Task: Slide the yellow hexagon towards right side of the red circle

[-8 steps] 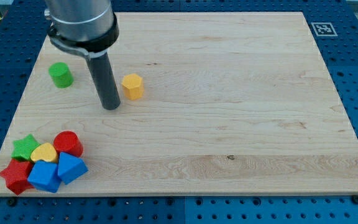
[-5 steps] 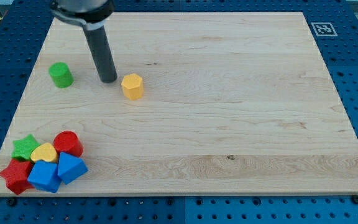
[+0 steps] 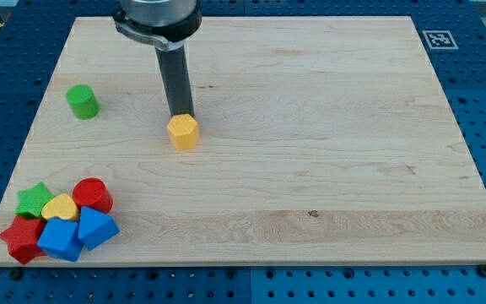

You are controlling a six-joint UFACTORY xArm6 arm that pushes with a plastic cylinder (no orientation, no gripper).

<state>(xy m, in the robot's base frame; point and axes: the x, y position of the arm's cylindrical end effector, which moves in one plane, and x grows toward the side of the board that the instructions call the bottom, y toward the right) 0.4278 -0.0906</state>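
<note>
1. At the board's (image 3: 327, 253) 7 o'clock corner you have a tight cluster: a red star (image 3: 21, 239) at the far left, a green star (image 3: 34, 201) above it, a yellow heart (image 3: 59, 208) in the middle, a blue block (image 3: 60, 240) below the heart, and a blue triangle (image 3: 97, 227) at the cluster's right.
2. The red circle (image 3: 94, 194) sits at the cluster's 1 o'clock edge, touching the heart.
3. At the board's 10 o'clock, a green cylinder (image 3: 82, 101) stands alone, well apart from everything.
4. The yellow hexagon (image 3: 182, 132) lies left of centre, at about 1 o'clock from the red circle and well apart from it.
5. My tip (image 3: 180, 116) is a bare rod holding nothing; it meets the hexagon's 12 o'clock edge.
6. At the board's 1 o'clock corner there is a black-and-white marker (image 3: 438, 39).
</note>
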